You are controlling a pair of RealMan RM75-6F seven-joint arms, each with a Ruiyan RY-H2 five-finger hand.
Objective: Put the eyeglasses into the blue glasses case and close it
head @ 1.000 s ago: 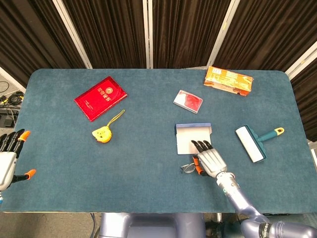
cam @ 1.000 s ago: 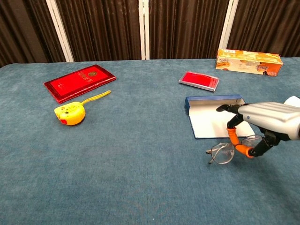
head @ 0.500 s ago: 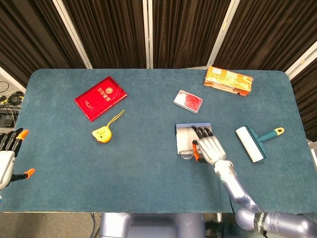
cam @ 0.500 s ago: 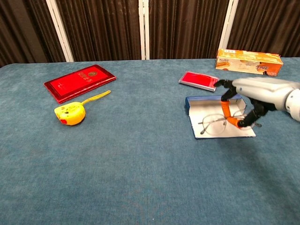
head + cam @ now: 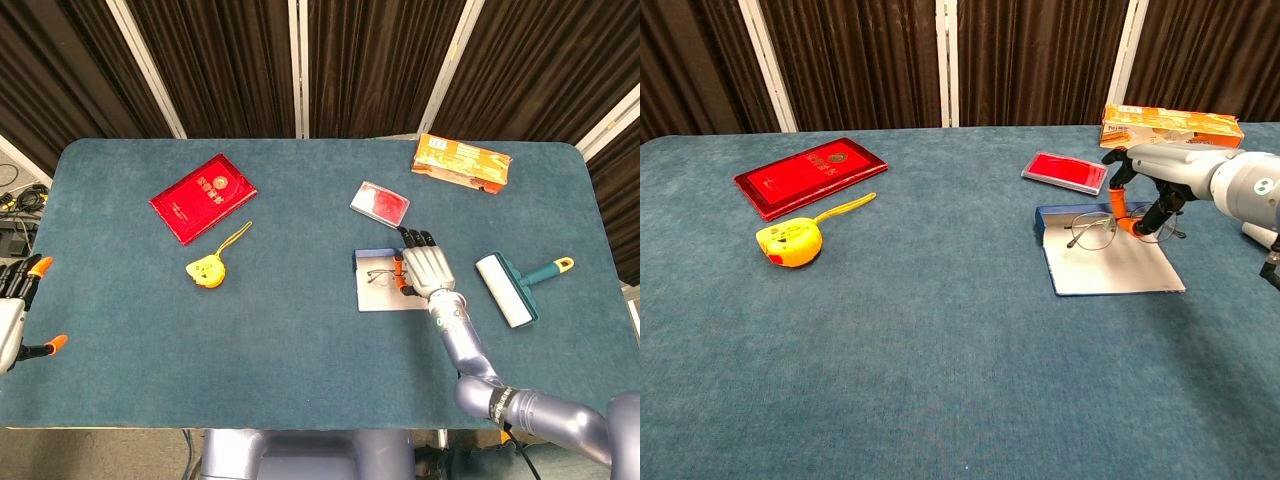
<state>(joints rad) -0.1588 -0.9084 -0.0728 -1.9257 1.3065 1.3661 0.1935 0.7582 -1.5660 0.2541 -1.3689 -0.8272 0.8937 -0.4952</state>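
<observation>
Since a second ago right hand [image 5: 1155, 190] carried the glasses [image 5: 1095, 231] from the table [image 5: 300, 330] up over the open blue case [image 5: 1110, 262] | fingers pinch the frame | left hand [image 5: 12, 320] spread, holding nothing, at table edge

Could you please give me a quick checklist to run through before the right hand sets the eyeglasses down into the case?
1. Right hand pinches the eyeglasses: ok.
2. Blue glasses case lies open: ok.
3. Eyeglasses are over the case's far part, near its blue wall: ok.
4. Eyeglasses rest fully inside the tray: cannot tell; in the chest view they seem lifted.
5. Temple arms folded so the lid can shut: cannot tell.
6. Left hand is well away at the table's edge, holding nothing: ok.
</observation>
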